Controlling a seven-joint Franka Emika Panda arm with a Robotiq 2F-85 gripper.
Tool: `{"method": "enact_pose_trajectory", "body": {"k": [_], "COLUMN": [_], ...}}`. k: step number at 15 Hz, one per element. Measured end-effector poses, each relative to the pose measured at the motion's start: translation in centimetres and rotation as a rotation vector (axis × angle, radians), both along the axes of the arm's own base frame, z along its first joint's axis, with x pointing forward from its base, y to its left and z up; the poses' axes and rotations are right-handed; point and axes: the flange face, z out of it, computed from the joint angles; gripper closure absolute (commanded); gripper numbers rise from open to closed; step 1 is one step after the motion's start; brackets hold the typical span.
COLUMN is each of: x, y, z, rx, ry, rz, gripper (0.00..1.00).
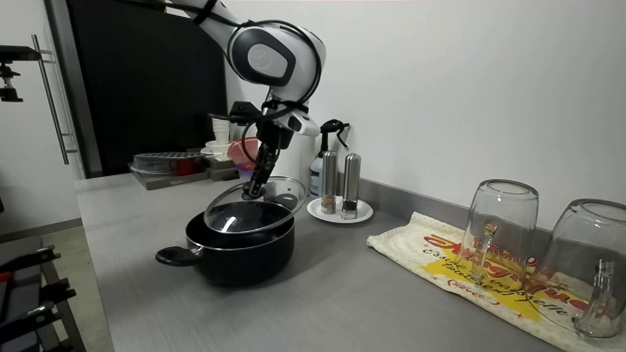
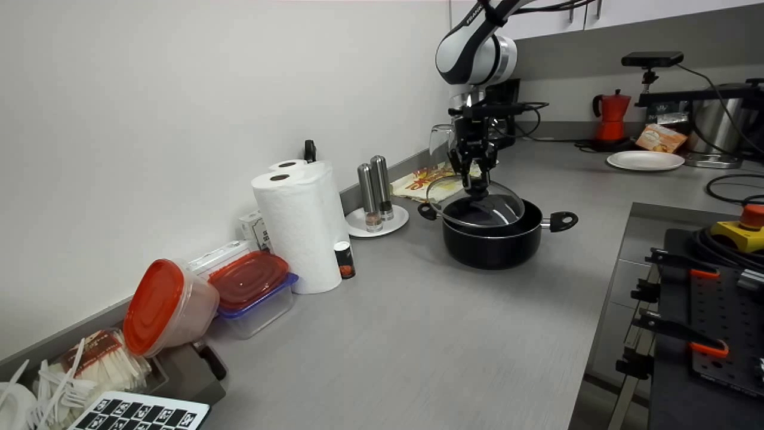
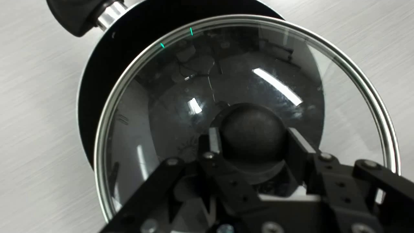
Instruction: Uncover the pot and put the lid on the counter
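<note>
The wide black pot [image 1: 244,266] stands on the grey counter [image 1: 313,308]; it also shows in an exterior view [image 2: 492,249] and in the wrist view [image 3: 105,74]. The round glass lid [image 1: 244,219] has a metal rim and a black knob; it also shows in an exterior view [image 2: 477,213]. It hangs tilted above the pot, shifted to one side, so part of the dark inside shows. In the wrist view the lid [image 3: 233,74] covers most of the pot. My gripper [image 3: 254,139] has a finger on each side of the knob and is shut on it.
A white plate [image 1: 315,215] with two steel mills stands by the wall near the pot. Upturned glass mugs [image 1: 503,210] stand on a patterned cloth [image 1: 415,244]. Paper rolls [image 2: 292,233] and plastic containers [image 2: 158,304] line the wall. A pot handle [image 1: 177,256] points toward the counter's front edge.
</note>
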Motion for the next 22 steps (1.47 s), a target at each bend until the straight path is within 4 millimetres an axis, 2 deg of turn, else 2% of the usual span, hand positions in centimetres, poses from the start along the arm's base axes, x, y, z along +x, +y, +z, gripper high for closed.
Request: {"method": "enact_pose_trajectory", "body": {"k": [3, 6, 9, 12, 15, 17, 19, 22], "x": [0.3, 0.9, 1.8, 2.6, 3.2, 3.5, 3.9, 4.8], "y": [2.0, 5.8, 12.1, 20.3, 28.3, 32.3, 34.9, 36.5], "z": [4.8, 9.7, 13.4, 15.2, 15.0, 13.5, 10.7, 5.3], "rx": [-0.045, -0.122, -0.185, -0.225, -0.258, -0.27, -0.272, -0.27], "ry": [-0.067, -0.107, -0.105, -0.076, -0.037, -0.001, 0.053, 0.151], "rz": [0.058, 0.162, 0.306, 0.478, 0.638, 0.739, 0.826, 0.922], "gripper": [0.75, 0.75, 0.75, 0.75, 0.75, 0.75, 0.75, 0.75]}}
